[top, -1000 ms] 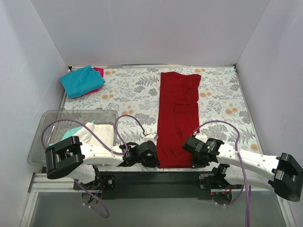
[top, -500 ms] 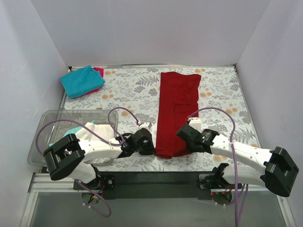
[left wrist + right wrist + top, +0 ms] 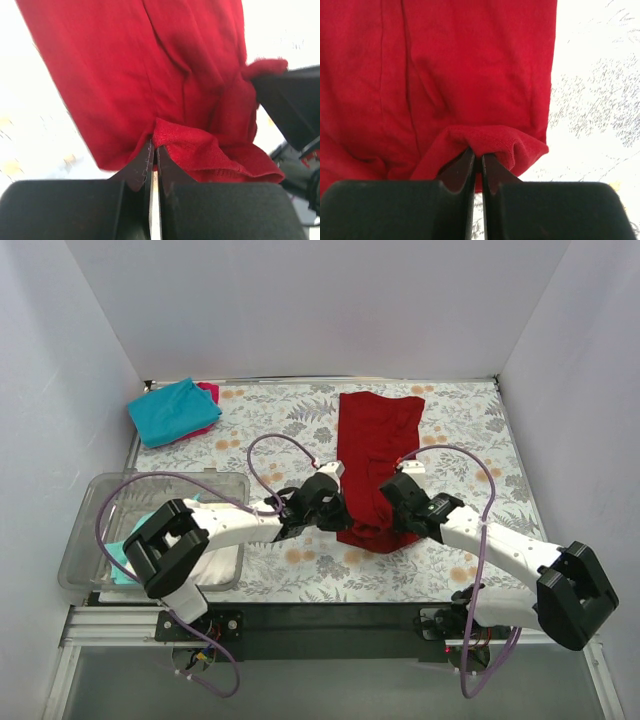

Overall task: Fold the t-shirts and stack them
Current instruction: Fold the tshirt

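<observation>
The left gripper (image 3: 154,150) is closed tightly on the near hem of the dark red t-shirt (image 3: 375,435), at its left corner. The right gripper (image 3: 476,156) is closed in the same way on the right corner. The pinched edge is bunched between both grippers, and the rest of the shirt is spread flat on the floral table (image 3: 280,430) beyond the fingertips. Far left of the left gripper, the teal t-shirt (image 3: 172,410) is laid on the magenta-pink t-shirt (image 3: 209,392). A clear plastic bin (image 3: 110,490) is seen left of the left gripper.
</observation>
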